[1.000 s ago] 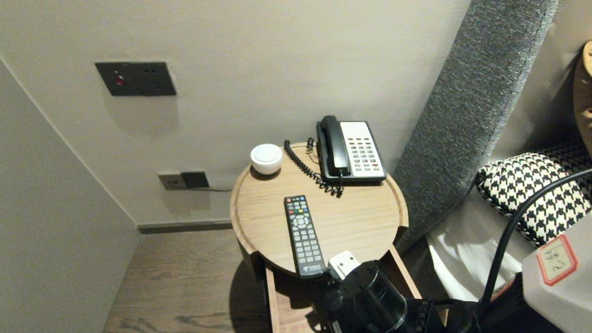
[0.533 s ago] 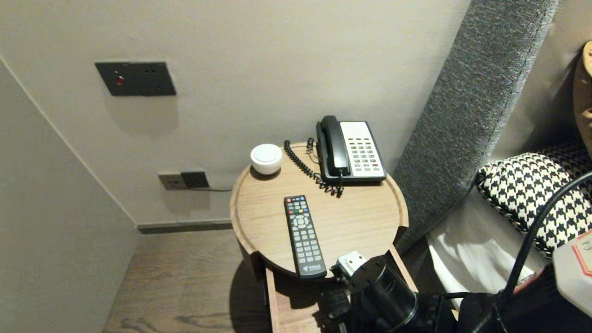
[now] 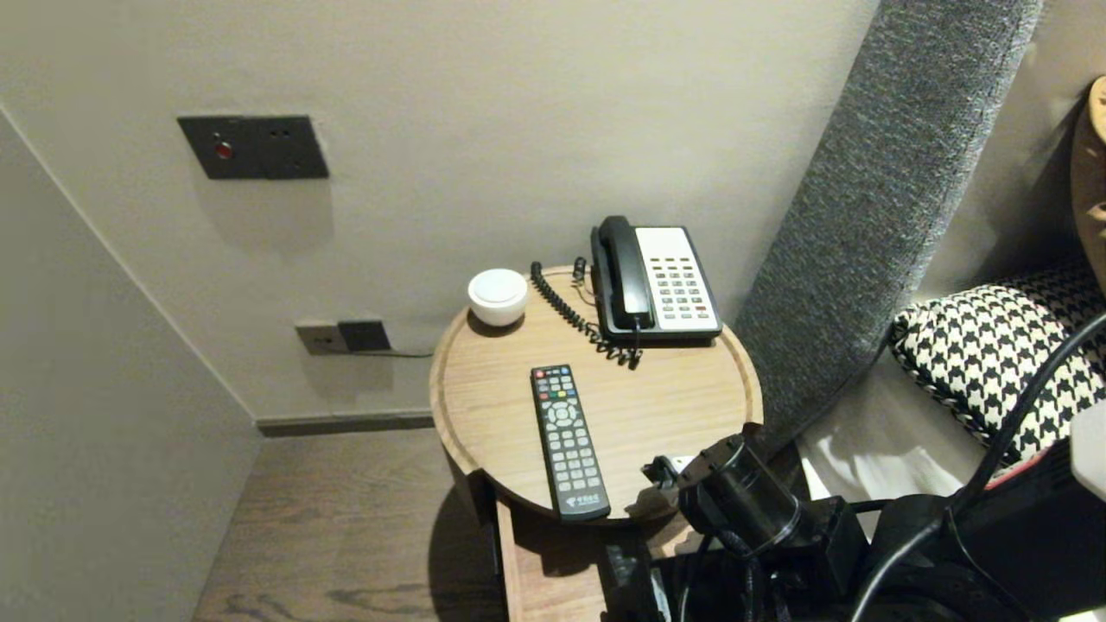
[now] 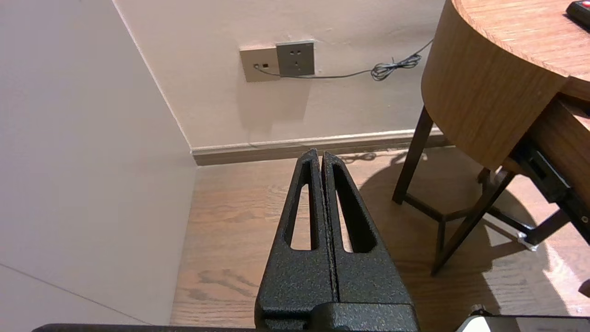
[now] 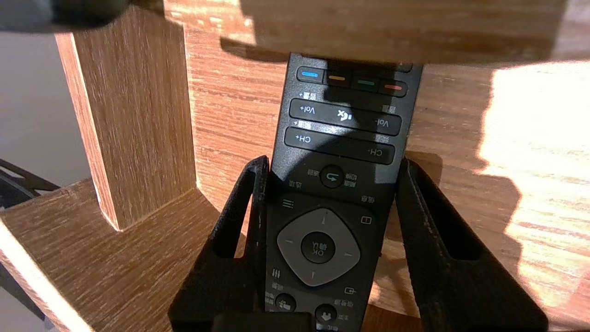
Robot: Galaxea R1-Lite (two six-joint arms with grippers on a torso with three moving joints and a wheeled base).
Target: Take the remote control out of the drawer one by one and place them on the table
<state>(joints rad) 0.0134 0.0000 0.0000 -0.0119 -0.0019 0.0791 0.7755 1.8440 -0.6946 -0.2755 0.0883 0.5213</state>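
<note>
remotes number two here. the slim black remote (image 5: 339, 152), with vol and ch keys and a grey navigation pad, is clamped between the fingers of the right gripper (image 5: 333, 162), one finger pressed against each long side. its far end reaches under the rim of the round bedside table (image 3: 674, 406), over the wood of the open drawer (image 3: 536, 570); whether it rests on that wood i cannot tell. from the head camera this gripper sits low at the table's front right edge. the numbered remote (image 3: 568, 441) lies flat on the tabletop, its lower end at the front rim, just left of the arm. a desk telephone (image 3: 657, 281) stands at the back right, its coiled cord (image 3: 579, 320) trailing across the top, and a white round dish (image 3: 498, 296) sits at the back left. the left gripper (image 4: 321, 154) is parked with fingers pressed together, above the wooden floor (image 4: 230, 216) beside the table's legs.
</note>
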